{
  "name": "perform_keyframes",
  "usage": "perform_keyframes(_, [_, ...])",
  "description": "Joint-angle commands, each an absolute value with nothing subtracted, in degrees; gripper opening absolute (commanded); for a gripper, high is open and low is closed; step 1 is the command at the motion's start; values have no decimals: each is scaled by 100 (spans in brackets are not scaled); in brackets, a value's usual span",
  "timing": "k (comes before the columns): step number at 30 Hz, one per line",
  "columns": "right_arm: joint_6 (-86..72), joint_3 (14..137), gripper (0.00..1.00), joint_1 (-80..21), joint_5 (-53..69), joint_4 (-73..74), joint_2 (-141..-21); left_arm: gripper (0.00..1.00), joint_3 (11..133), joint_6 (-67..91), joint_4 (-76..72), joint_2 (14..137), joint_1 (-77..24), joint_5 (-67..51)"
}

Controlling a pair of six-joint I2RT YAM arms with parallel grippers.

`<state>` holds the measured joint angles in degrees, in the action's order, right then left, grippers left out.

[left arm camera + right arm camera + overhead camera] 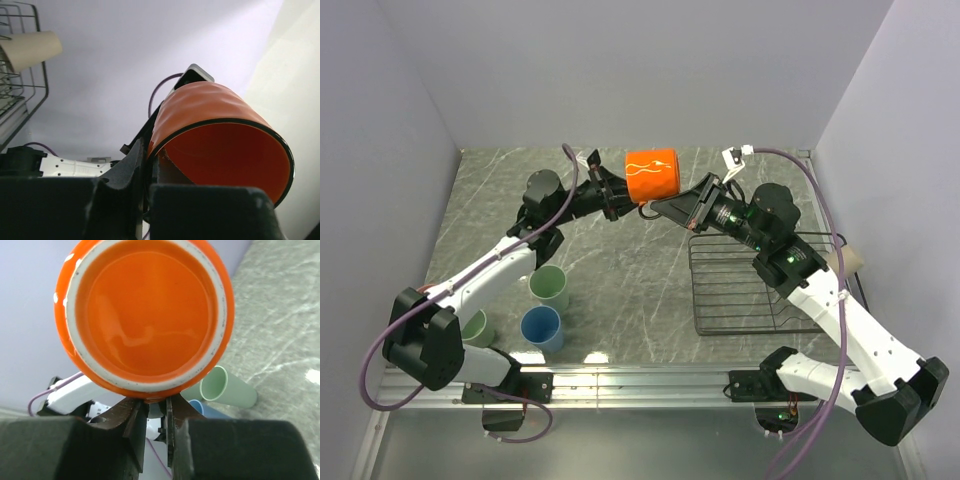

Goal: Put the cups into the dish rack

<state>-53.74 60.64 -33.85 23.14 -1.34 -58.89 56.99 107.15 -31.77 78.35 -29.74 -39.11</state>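
Orange mug (652,175) hangs on its side above the worktop (620,270), left gripper (617,200) clamped on its rim, right gripper (156,407) pinched narrowly onto its handle

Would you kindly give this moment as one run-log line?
orange mug: aloft | left tool: shut on rim | right tool: shut on handle | dish rack: lacks mug

white arms (480,278), black joints, purple cables (567,190), black left claw (620,202) and right claw (656,207)
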Motion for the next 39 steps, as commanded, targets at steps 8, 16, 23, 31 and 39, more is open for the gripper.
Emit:
perform_keyframes(8, [-4808, 6548, 0, -3349, 1161, 474, -5336, 55, 6680, 7640, 640, 7401, -3217, -3763])
perform_keyframes(16, [-4571, 6679, 0, -3006, 704, 1229, -4923, 70, 6714, 6839, 1835, 7190, -3129, -3402])
perform_keyframes(23, [-3939, 6917, 0, -2576, -438, 2960, -4702, 71, 7127, 5584, 3628, 7067, -2945, -2339])
perform_keyframes(31, [-3981, 5942, 0, -2601, -1028, 3857, -4517, 71, 7383, 4729, 4903, 6742, -2804, -1091])
perform_keyframes(39, [-4271, 4879, 0, -2672, -1169, 3674, -4720, 69, 7172, 4553, 5089, 6372, -2637, -888])
